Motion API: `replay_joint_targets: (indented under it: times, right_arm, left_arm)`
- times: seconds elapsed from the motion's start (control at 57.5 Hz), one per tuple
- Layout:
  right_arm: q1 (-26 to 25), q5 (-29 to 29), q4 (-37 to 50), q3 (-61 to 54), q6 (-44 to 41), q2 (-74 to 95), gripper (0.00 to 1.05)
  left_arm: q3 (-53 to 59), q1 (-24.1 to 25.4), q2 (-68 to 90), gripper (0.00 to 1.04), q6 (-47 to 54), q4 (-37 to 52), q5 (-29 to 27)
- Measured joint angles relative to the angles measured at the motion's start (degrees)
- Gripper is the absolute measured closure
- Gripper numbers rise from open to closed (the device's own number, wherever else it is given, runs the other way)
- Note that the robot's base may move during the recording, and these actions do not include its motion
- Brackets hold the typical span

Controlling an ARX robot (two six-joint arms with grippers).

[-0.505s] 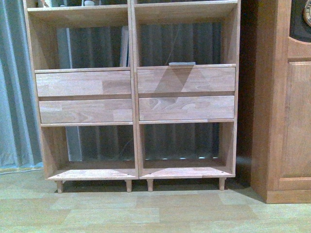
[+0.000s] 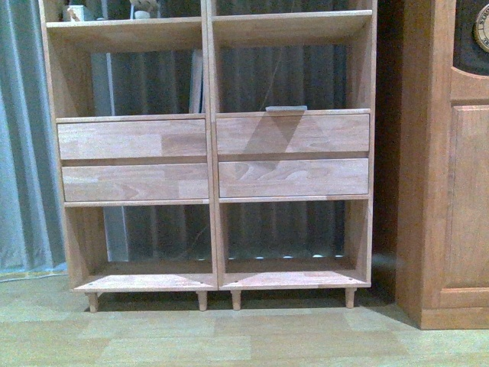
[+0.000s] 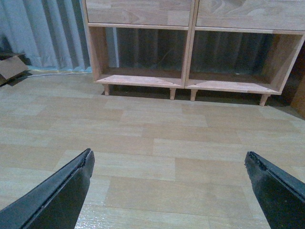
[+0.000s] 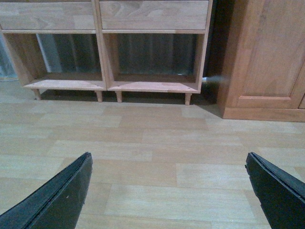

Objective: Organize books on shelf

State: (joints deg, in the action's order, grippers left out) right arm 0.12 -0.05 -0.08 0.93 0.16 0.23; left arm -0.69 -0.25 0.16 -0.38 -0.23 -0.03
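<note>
The light wood shelf (image 2: pixel 210 153) fills the front view, with its lower cubbies also in the left wrist view (image 3: pixel 190 57) and the right wrist view (image 4: pixel 102 57). A thin pale book (image 2: pixel 196 80) stands upright against the centre divider in the left middle cubby. A flat grey-edged book (image 2: pixel 286 108) lies at the front of the right middle cubby, just above the drawer fronts. My left gripper (image 3: pixel 169 160) and right gripper (image 4: pixel 169 160) both hang open over bare floor, well short of the shelf, holding nothing.
A darker brown panelled cabinet (image 2: pixel 451 191) stands right of the shelf. A blue-grey curtain (image 2: pixel 23 153) hangs to its left. A cardboard piece (image 3: pixel 12 69) lies on the floor by the curtain. Small objects (image 2: pixel 76 11) sit on the upper left shelf board.
The shelf sits slightly lower in the front view than before, so more of the upper board shows. The books have not moved.
</note>
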Motion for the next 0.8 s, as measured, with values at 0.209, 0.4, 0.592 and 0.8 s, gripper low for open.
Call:
replay_joint_targets:
  times: [0.209,0.4,0.592,0.8]
  right_arm:
    - [0.0,0.0,0.0,0.0,0.0,0.0,0.07]
    - [0.0,0.0,0.0,0.0,0.0,0.0,0.07]
    - [0.0,0.0,0.0,0.0,0.0,0.0,0.07]
    - [0.0,0.0,0.0,0.0,0.0,0.0,0.07]
  left_arm:
    - [0.0,0.0,0.0,0.07,0.0,0.0,0.0]
    - [0.0,0.0,0.0,0.07,0.0,0.0,0.0]
    - [0.0,0.0,0.0,0.07,0.0,0.0,0.0]
    - [0.0,0.0,0.0,0.07,0.0,0.0,0.0]
